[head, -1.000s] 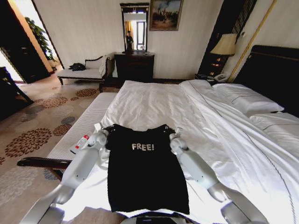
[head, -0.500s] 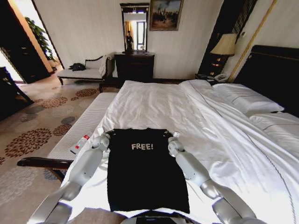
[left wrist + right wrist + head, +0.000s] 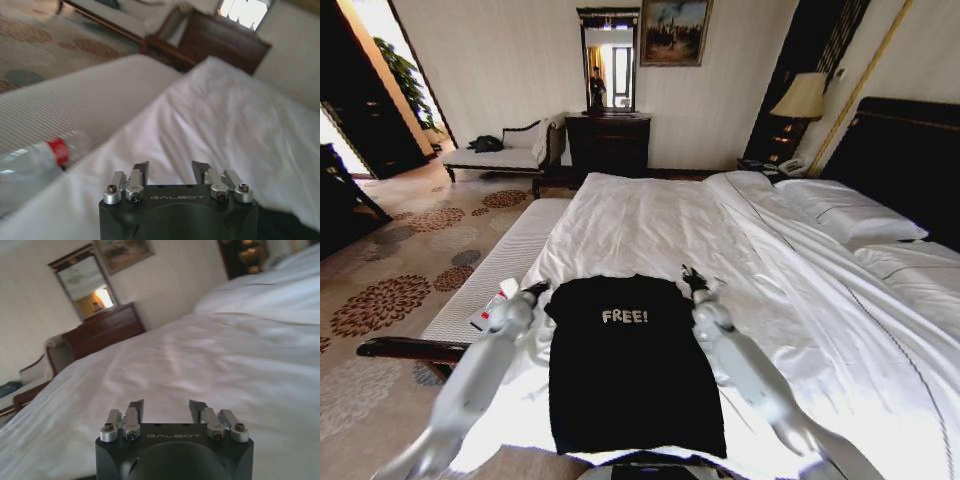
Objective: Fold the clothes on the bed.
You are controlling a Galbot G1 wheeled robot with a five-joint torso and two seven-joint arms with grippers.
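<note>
The hotel room is lying quiet, with patterned carpet (image 3: 400, 260) running off to the robot's left, a dark dresser (image 3: 608, 140) standing under a mirror (image 3: 608, 60) on the far wall, and a lamp (image 3: 803, 98) glowing beside the tall headboard (image 3: 905, 150). The bed (image 3: 650, 225) is taking up most of the floor, its white duvet stretching away wrinkled toward the pillows (image 3: 850, 210).

The clothes (image 3: 630, 370), a single black T-shirt with white "FREE!" lettering, are lying flat on the near end of the bed, chest side up, short sleeves sticking out at the upper sides, its lower hem reaching the mattress edge closest to the robot.

The left gripper (image 3: 535, 291) is hovering just beside the shirt's upper left corner, and in its wrist view the left gripper (image 3: 170, 170) is showing its two fingers spread apart with nothing between them, only white bedding beyond. The right gripper (image 3: 692, 281) is hanging just beside the upper right corner, and the right gripper (image 3: 165, 409) is likewise holding its fingers apart over bare duvet.

A plastic bottle (image 3: 492, 308) with a red label is resting on the striped bench (image 3: 490, 280) alongside the bed, near the left arm.
</note>
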